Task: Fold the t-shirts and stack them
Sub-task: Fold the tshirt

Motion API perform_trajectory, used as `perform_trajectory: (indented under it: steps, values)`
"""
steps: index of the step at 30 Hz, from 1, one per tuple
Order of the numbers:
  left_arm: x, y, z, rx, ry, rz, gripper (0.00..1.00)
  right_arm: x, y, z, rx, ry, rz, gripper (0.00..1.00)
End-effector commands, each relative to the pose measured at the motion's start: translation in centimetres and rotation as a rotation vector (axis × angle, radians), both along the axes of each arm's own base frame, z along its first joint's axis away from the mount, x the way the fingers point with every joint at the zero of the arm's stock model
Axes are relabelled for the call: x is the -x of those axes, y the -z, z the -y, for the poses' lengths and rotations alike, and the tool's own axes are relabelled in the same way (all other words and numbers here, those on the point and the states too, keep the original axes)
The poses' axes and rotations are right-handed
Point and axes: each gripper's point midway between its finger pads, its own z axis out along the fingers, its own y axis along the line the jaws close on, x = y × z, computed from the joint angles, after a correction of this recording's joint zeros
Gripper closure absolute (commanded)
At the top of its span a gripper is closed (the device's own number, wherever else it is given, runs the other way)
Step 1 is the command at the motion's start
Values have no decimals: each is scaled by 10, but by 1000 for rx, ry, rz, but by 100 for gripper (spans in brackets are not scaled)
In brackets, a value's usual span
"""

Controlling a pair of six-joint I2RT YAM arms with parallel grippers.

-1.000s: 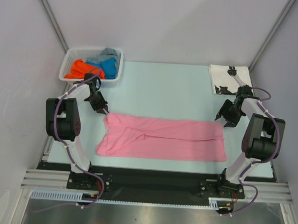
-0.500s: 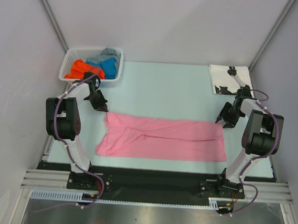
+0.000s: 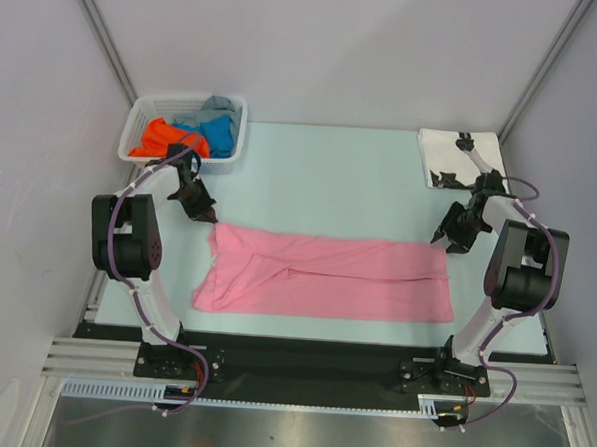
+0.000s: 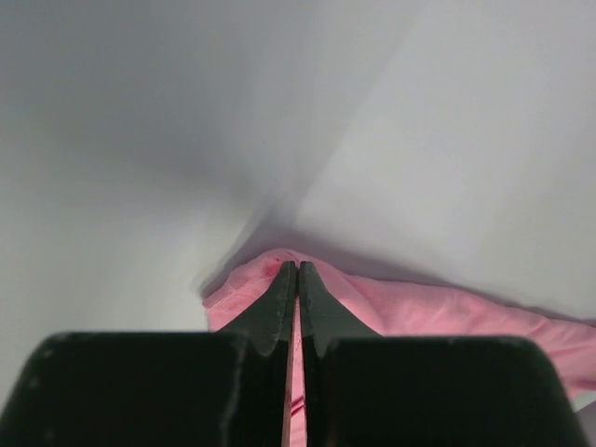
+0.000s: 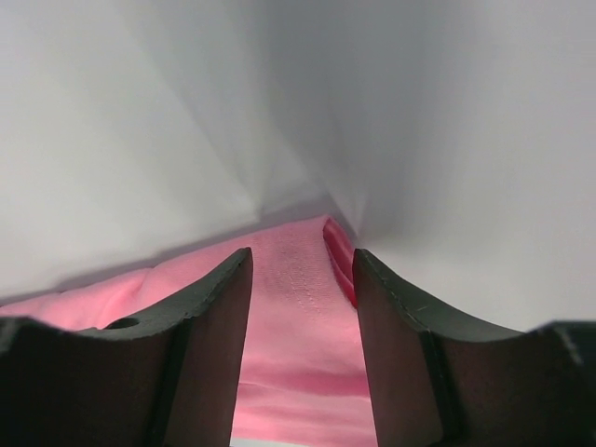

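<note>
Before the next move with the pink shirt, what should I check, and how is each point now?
1. Grip of left fingers on the shirt, far left corner: ok, shut.
2. Grip of right fingers on the far right corner: not ok, open astride it.
3. The shirt lies flat on the table: ok.
4. The basket stands apart from it: ok.
5. Every layer in the left grip: cannot tell.

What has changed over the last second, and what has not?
The left fingers shut on the far left corner of the pink t-shirt. The right fingers narrowed and edged closer to straddle its far right corner, not yet gripping. The shirt's lie, the basket and the white t-shirt stayed the same.
</note>
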Motion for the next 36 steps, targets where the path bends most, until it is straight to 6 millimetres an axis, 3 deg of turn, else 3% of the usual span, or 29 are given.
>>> perform_trajectory:
  steps: [1,7,13,16,25,32,36]
  values:
    - [-12,-10,-3,3,16,47,96,-14,-27,4,13,10,78,48]
    - [-13,-10,-4,4,18,49,99,-13,-20,3,11,17,63,63]
    - [-11,-9,-3,7,20,45,100,-23,-13,9,22,40,79,79]
    - [-13,-10,-4,1,14,52,100,-30,-13,16,59,63,106,100]
    - [-8,-7,-18,-43,-36,52,100,-36,-18,46,89,205,187,100]
    - [-6,1,-23,-51,-69,46,100,-32,1,38,30,163,150,100]
    - [-10,0,-25,-62,-76,67,100,-33,1,40,41,149,140,100]
